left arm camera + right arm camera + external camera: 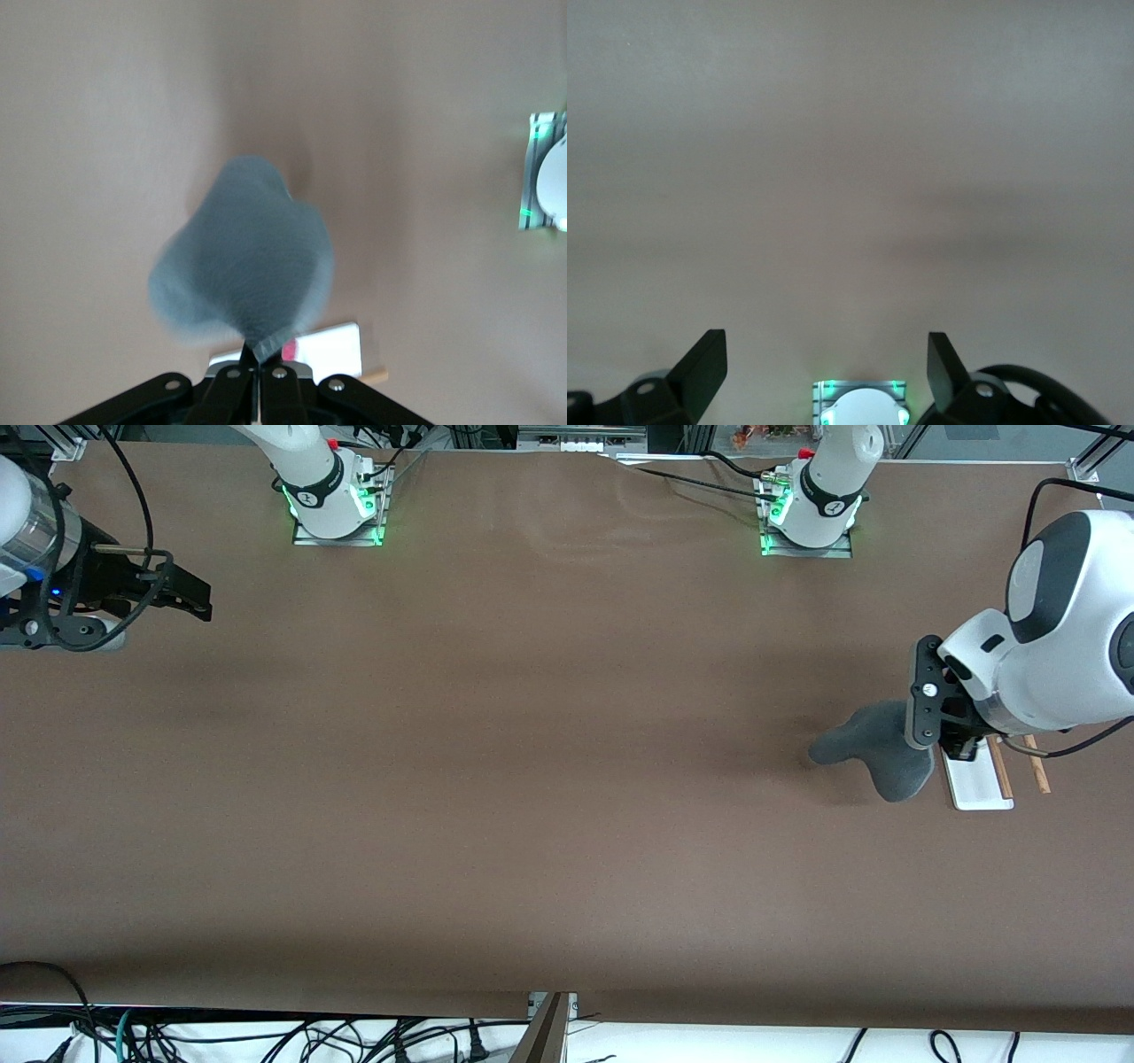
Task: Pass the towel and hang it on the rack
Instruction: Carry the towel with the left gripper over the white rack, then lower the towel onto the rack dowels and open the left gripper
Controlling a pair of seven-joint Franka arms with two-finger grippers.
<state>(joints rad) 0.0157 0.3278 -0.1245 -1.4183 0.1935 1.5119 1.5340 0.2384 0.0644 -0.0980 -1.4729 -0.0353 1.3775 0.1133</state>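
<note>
The towel [873, 748] hangs dark grey and bunched from my left gripper [937, 737], which is shut on its top corner. It dangles over the table beside the rack [979, 786]. The rack has a flat white base and two thin wooden rods [1002, 769], partly hidden under the left arm. In the left wrist view the towel [248, 266] spreads out from the left gripper [257, 356], a spot of pink shows at the pinch, and the rack's base [335, 347] lies under it. My right gripper [197, 599] waits open over the right arm's end of the table. Nothing sits between its fingers [709, 354].
Brown table surface [532, 779] stretches between the two arms. The arm bases [337, 505] stand along the edge farthest from the front camera. Cables hang below the nearest table edge [266, 1036].
</note>
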